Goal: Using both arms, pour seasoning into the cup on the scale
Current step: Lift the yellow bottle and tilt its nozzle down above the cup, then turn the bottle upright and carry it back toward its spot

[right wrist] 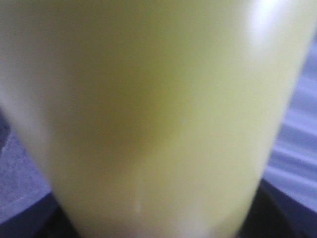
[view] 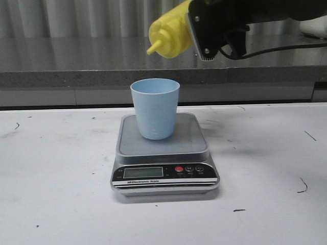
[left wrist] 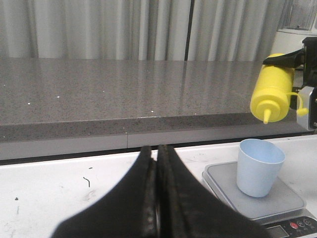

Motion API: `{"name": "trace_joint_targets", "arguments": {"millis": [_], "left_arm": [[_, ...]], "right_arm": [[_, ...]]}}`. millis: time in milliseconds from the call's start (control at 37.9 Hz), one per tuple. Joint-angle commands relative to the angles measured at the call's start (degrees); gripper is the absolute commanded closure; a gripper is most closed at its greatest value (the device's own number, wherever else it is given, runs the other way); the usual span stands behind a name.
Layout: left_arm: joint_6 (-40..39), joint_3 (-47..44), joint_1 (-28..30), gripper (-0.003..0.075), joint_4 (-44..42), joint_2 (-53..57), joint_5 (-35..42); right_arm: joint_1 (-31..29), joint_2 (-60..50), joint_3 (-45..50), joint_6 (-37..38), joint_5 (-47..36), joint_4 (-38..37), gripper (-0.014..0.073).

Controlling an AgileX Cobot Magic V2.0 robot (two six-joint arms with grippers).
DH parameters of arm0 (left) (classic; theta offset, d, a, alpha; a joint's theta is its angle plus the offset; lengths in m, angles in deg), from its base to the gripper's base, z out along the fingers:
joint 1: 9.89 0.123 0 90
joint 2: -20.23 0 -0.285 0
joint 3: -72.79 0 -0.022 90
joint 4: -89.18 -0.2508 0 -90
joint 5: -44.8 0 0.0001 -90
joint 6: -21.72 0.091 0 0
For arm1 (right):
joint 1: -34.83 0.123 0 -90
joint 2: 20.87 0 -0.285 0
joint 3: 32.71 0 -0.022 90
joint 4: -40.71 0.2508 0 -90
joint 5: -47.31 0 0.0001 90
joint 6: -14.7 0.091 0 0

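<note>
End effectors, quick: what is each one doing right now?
Left end effector: closed, holding nothing.
Right end effector: closed on the yellow seasoning bottle, tipped above the blue cup.

White table (view: 61, 204), grey counter (view: 76, 56), pale curtain (left wrist: 99, 29) behind.

White table (view: 61, 194) under my arms, matte, with scattered dark scuffs and short black marks. 1 item sits directly on it: the scale (view: 164, 153), near the middle, display facing the front camera. Its panel shows 1 LCD, 1 red button, 2 dark buttons. Behind the table's far edge, a grey speckled counter (view: 76, 56) runs the full width.
</note>
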Motion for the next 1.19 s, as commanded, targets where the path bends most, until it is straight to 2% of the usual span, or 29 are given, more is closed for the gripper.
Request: {"name": "trace_joint_targets", "arguments": {"millis": [0,132,317,396,448,844,1029,1161], "left_arm": [[-0.41,1.44,-0.04,0.0740,0.59,-0.59,4.88],[-0.41,1.44,-0.04,0.0740,0.59,-0.59,4.88],[-0.41,1.44,-0.04,0.0740,0.59,-0.59,4.88],[-0.41,1.44,-0.04,0.0740,0.59,-0.59,4.88],[-0.41,1.44,-0.04,0.0740,0.59,-0.59,4.88],[-0.41,1.44,-0.04,0.0740,0.59,-0.59,4.88],[-0.41,1.44,-0.04,0.0740,0.59,-0.59,4.88],[-0.41,1.44,-0.04,0.0740,0.59,-0.59,4.88]], "right_arm": [[-0.14,-3.26,-2.37,12.61,-7.48,2.93,0.0508],[0.38,-3.26,-2.32,36.15,-7.49,10.42,0.0508],[0.38,-3.26,-2.07,75.38,-7.00,18.56,0.0508],[0.38,-3.26,-2.07,88.20,-6.00,18.68,0.0508],[0.38,-3.26,-2.07,93.22,-5.19,18.68,0.0508],[0.33,-6.02,-0.28,93.85,-3.87,18.68,0.0508],[0.33,-12.11,10.48,93.34,-5.87,18.68,0.0508],[0.33,-15.64,24.01,93.34,-18.46,18.68,0.0508]]}}
